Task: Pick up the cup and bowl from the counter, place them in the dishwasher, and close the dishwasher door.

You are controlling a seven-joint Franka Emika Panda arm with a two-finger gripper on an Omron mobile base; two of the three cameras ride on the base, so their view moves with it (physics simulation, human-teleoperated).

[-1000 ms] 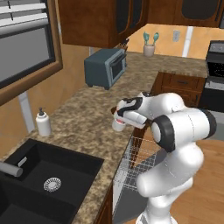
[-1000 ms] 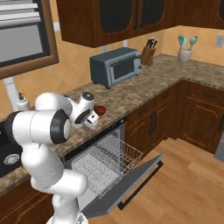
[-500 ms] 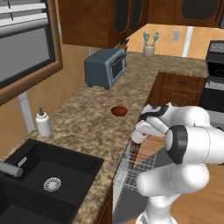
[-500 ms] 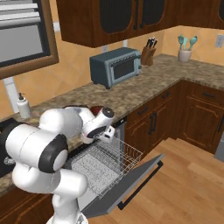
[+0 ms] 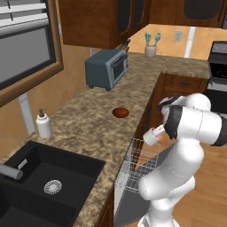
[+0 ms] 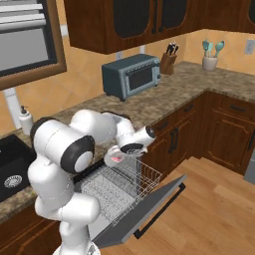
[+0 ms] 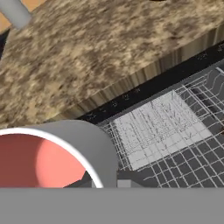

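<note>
Pinkish-white, red-lined small cylindrical cup: looks light, rigid, slick-sided; gripper fingers closed on its wall near the rim, above the pale grey wire dishwasher rack. Dark reddish-brown glossy bowl sits on the speckled granite counter, well apart from the fingers, probably best pinched at its rim.

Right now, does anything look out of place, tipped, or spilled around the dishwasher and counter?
Nothing spilled or damaged. The cup is held tilted in the gripper above the pulled-out dishwasher rack, as expected mid-placement. The bowl sits upright on the counter, not yet loaded, and the dishwasher door hangs open.
</note>
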